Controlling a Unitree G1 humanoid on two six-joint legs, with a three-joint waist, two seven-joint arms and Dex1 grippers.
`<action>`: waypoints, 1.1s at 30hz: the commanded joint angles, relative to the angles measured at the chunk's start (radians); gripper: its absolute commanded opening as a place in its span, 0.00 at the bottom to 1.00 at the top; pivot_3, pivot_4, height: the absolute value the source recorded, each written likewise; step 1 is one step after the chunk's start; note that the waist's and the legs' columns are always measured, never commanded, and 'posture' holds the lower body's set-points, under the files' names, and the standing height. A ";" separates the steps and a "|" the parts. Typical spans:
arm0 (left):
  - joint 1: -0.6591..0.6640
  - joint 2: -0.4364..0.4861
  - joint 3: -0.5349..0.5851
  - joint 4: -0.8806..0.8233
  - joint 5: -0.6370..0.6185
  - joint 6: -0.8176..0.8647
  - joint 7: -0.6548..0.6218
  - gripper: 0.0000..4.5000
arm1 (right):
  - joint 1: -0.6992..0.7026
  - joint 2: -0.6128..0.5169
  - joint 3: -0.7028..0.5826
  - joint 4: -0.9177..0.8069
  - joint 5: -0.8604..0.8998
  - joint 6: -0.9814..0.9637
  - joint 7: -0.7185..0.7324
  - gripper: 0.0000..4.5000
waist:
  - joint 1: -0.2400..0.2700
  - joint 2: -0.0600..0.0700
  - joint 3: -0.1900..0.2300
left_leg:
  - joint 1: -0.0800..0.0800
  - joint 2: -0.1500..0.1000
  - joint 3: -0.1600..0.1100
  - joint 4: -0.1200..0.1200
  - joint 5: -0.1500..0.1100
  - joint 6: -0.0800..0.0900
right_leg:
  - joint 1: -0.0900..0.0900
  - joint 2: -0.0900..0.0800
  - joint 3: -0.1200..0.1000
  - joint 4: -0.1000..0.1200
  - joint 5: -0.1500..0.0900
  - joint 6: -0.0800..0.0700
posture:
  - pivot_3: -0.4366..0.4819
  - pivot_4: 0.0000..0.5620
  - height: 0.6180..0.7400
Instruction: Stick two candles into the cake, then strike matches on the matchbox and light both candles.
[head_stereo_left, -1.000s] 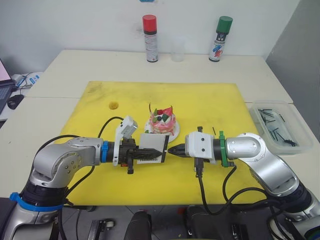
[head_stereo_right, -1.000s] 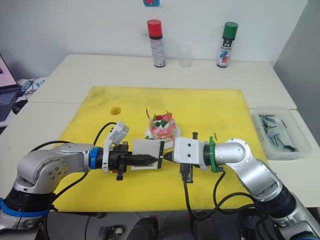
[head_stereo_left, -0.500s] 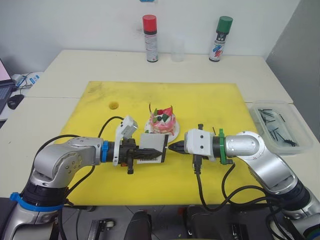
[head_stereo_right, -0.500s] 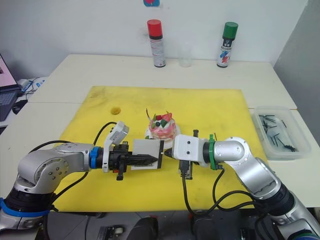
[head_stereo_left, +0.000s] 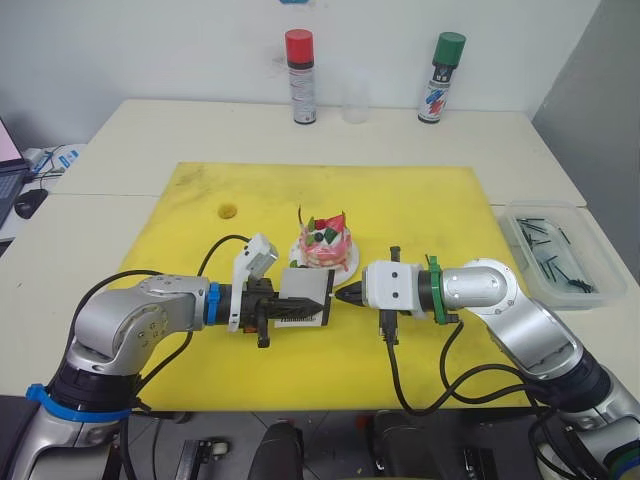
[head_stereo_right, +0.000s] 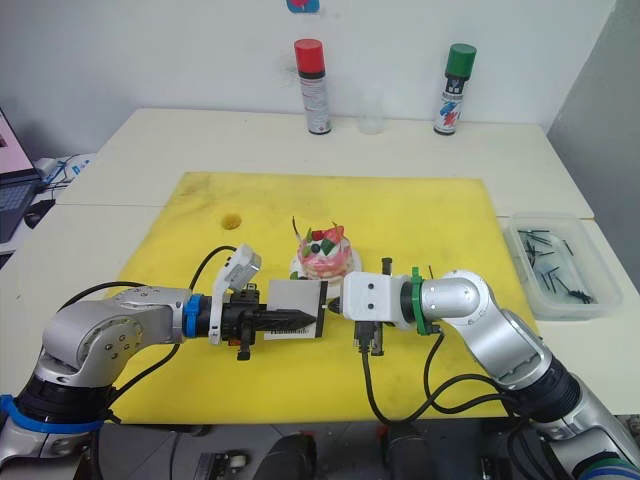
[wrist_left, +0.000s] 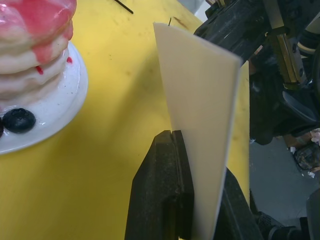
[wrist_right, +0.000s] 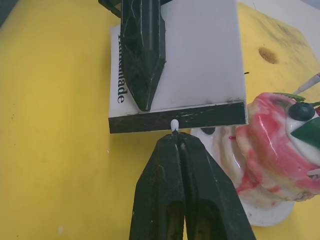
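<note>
The matchbox (head_stereo_left: 304, 298) is standing on edge just above the yellow mat (head_stereo_left: 420, 200), right in front of the cake (head_stereo_left: 325, 243), with its black strip facing the robot's right. The left gripper (head_stereo_left: 290, 311) is clamping it, fingers closed flat on both faces of the box. In the right wrist view a match (wrist_right: 174, 125) is sticking out of the right gripper (wrist_right: 175, 137), whose fingers are pinched fully together on it, and its white head is touching the black strip. Seen from the head, the right gripper is meeting the matchbox edge tip to edge, the two arms pointing at each other across the front of the mat.

The cake is sitting on its small white plate (head_stereo_left: 349, 262) near the mat's centre, just behind the matchbox. Two thin candles (head_stereo_left: 300, 216) are rising from its top among the strawberry and leaves. A clear tray (head_stereo_left: 590, 262) holding more black matches is lying on the table (head_stereo_left: 130, 130) off the mat's right edge. At the far edge a red-capped spray can (head_stereo_left: 301, 77), a clear cup (head_stereo_left: 355, 102) and a green-capped spray can (head_stereo_left: 441, 78) are standing in a row.
</note>
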 joint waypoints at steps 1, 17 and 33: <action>-0.027 -0.013 0.007 -0.031 -0.012 -0.029 -0.015 0.00 | -0.009 -0.011 0.043 -0.003 -0.031 -0.067 0.043 0.00 | 0.000 0.000 0.000 | 0.000 0.000 0.000 0.000 0.000 0.000 | 0.000 0.000 0.000 0.000 0.000 0.000 | 0.48 0.27 1.00; -0.066 0.020 0.050 0.026 -0.031 -0.008 -0.033 0.00 | 0.007 -0.058 -0.023 -0.048 -0.002 -0.097 0.146 0.00 | -0.001 0.000 0.000 | 0.000 0.000 0.000 0.000 0.000 0.000 | 0.000 0.000 0.000 0.001 0.000 0.000 | 0.48 0.27 1.00; 0.160 0.104 0.114 0.018 0.009 -0.055 -0.030 0.00 | -0.399 0.111 -0.072 0.197 -0.073 -0.026 -0.009 0.00 | -0.005 0.001 0.001 | 0.001 0.000 0.000 0.001 0.000 0.000 | -0.002 0.000 0.000 0.005 -0.001 -0.001 | 0.48 0.27 1.00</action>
